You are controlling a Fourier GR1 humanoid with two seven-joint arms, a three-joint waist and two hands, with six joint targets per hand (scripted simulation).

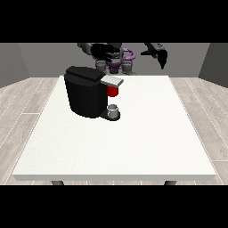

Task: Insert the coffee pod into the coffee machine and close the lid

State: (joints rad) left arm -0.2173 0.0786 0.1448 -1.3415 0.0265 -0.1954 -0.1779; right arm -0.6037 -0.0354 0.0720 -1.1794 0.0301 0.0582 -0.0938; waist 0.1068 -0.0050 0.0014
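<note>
White table (133,151) surface fills the foreground, its near edge toward the camera, with grey legs just visible beneath. On the left half of the table stands the black coffee machine (84,95). A grey thing (113,108), small and cup-shaped, sits on the machine's base platform at its front; it cannot be confirmed as the coffee pod. Directly above it is a red thing at the machine (113,91), positioned under the grey lid (112,80), which projects forward, roughly level. Beyond the far table edge is the robot torso (116,62). The hand at the view's left (103,52) is raised above and behind the machine, apart from it; its finger state cannot be determined. The hand at the view's right (160,56) hangs in the air, well apart from the machine, fingers pointing downward and holding nothing.
</note>
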